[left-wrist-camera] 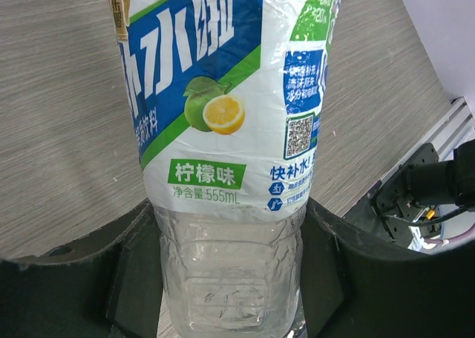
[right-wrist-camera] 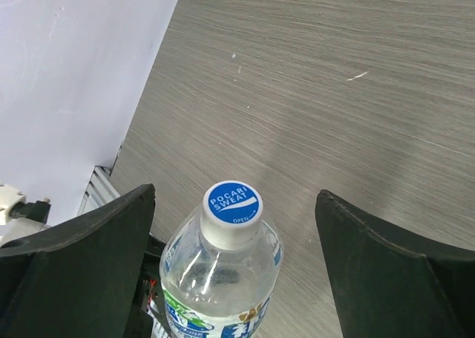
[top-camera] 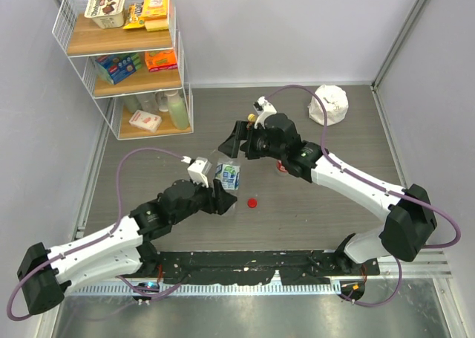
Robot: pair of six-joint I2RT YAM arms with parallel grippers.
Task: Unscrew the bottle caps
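Out on the surface [top-camera: 312, 204], my left arm reaches in low, left gripper [left-wrist-camera: 230, 278] clamped on the clear lower body of the blue-white bottle [left-wrist-camera: 223, 130]. My right arm stretches across, right gripper [right-wrist-camera: 234, 226] spread wide, fingers [right-wrist-camera: 89, 256] flanking the white cap [right-wrist-camera: 232, 208] without touching it.

Clear bottle [left-wrist-camera: 230, 286] bears a blue, white and green label [left-wrist-camera: 223, 70]; its white cap [right-wrist-camera: 232, 213] is blue-topped; the red cap [top-camera: 252, 202] sits at its 4 o'clock

Overhead view looks down from behind; both wrist views (close-up) share the bottle [left-wrist-camera: 223, 130]
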